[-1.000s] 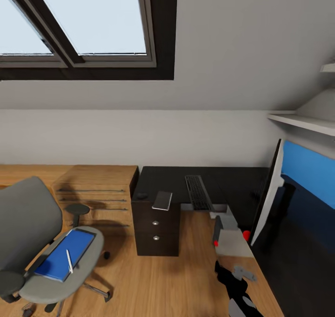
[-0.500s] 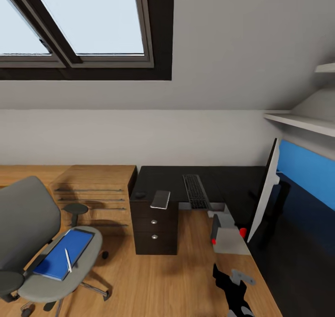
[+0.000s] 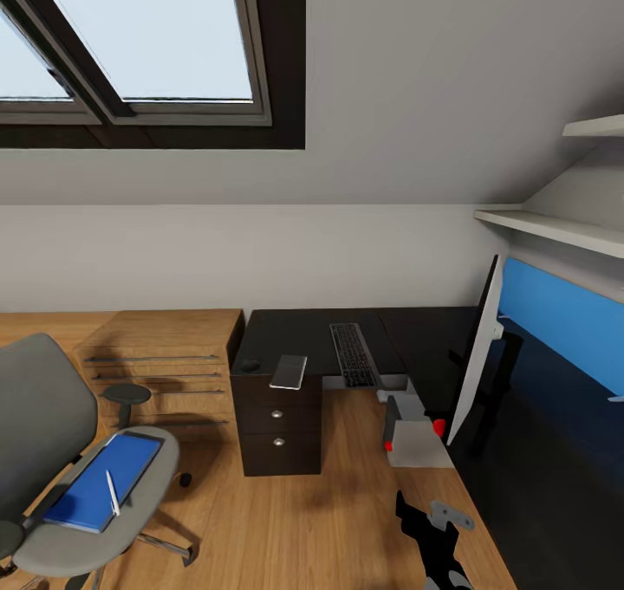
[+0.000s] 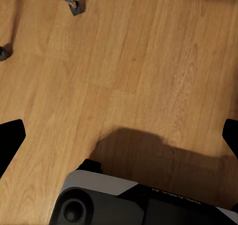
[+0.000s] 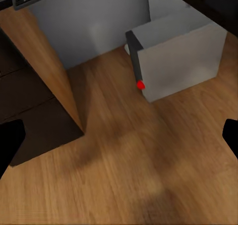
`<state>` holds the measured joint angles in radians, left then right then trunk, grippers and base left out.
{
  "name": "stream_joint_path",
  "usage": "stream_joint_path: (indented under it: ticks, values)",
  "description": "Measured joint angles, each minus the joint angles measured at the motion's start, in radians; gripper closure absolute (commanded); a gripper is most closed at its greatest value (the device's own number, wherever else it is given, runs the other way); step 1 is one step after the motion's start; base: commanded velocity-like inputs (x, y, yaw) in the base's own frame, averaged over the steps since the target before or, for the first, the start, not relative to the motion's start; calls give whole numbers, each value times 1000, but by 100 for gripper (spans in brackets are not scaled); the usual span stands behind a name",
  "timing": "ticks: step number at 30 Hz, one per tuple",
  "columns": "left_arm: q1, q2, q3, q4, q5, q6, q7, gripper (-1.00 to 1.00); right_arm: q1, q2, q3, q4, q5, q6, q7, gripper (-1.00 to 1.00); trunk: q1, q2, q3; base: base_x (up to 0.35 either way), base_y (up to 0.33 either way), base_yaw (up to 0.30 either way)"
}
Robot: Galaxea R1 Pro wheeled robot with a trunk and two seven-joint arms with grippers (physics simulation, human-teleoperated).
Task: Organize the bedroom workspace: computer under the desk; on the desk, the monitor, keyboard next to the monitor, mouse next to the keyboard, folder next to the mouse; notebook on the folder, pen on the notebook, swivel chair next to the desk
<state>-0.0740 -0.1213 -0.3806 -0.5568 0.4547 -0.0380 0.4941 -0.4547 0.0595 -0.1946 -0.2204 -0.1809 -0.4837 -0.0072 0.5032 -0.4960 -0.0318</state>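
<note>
- Folder [image 3: 95,479], with pen [image 3: 112,492] on it, is seen on swivel chair [image 3: 61,460] at eight o'clock.
- Keyboard [image 3: 350,354] is laid on desk [image 3: 295,334].
- Both grippers are spread wide.

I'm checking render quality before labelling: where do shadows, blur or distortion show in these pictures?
Head view: wide-angle stretch bends the monitor and shelves at the edge; soft shadows lie on the wooden chest of drawers. Left wrist view: a dark, soft-edged shadow lies on the floor by the robot's base. Right wrist view: floorboards look smeared, and the computer is slightly soft.
</note>
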Motion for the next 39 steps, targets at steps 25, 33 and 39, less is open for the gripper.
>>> stream_joint_path:
  ticks: [25, 33, 39]
  values:
    - [0, 2, 1, 0, 1, -1, 0, -100, -1, -133, -59, -179, -85, -166, -8, -100, 0, 0, 0, 0, 0, 0]
    - [0, 4, 1, 0, 1, -1, -1, -100, 0, -231, -73, -191, -171, -167, -7, -100, 0, 0, 0, 0, 0, 0]
    - [0, 4, 2, -1, 1, -1, -1, -100, 0, -322, -75, -194, -245, -110, -6, -100, 0, 0, 0, 0, 0, 0]
